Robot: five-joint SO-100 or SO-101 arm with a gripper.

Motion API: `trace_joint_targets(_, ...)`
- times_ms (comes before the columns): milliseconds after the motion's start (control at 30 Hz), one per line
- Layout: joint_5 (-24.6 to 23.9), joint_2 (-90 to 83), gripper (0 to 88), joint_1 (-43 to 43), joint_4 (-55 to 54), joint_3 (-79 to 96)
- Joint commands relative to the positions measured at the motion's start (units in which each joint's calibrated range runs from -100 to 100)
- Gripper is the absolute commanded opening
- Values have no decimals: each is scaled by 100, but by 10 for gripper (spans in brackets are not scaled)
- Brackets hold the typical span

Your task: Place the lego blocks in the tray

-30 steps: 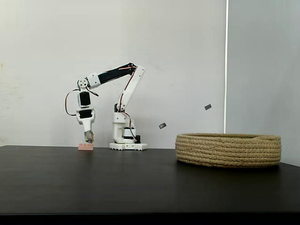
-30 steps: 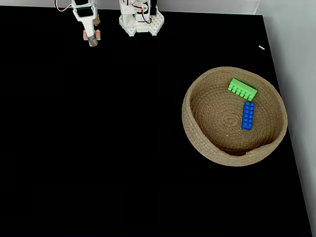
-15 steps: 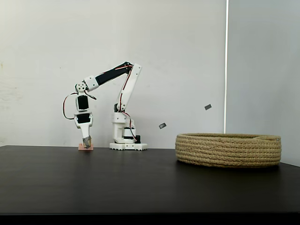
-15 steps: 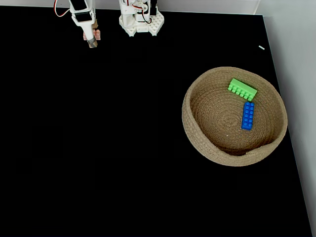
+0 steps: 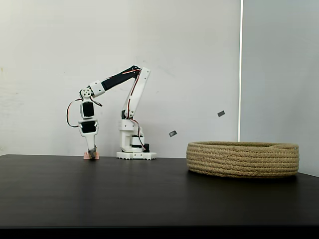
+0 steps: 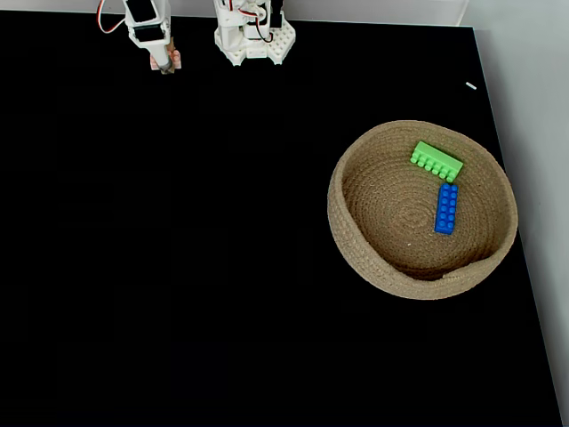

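Observation:
The small pale pink brick (image 5: 96, 156) sits on the black table at the far left, beside the arm's base; from above, the pink brick (image 6: 175, 60) peeks out beside the fingers. My gripper (image 5: 92, 154) points straight down with its tips at the brick; seen from above, the gripper (image 6: 164, 66) covers most of it. How far the jaws are parted is too small to read. The coiled rope tray (image 5: 242, 159) stands at the right. Inside the tray (image 6: 356, 258) lie the green brick (image 6: 436, 161) and the long blue brick (image 6: 446, 208).
The white arm base (image 5: 135, 149) stands at the table's back edge, just right of the gripper; from above the base (image 6: 253, 40) is at the top. A wide stretch of black tabletop (image 6: 222, 231) separates gripper and tray. The table's right edge runs close behind the tray.
The gripper has come down from just above the pink brick to the table, its tips now level with the brick. The bricks in the tray have not moved.

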Motion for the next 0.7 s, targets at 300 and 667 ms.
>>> trace_joint_targets(300, -1206, -73, 3, -2073, 2069, -2329)
trace_joint_targets(667, -3521, -710, 3, -6121, 2952, -3743)
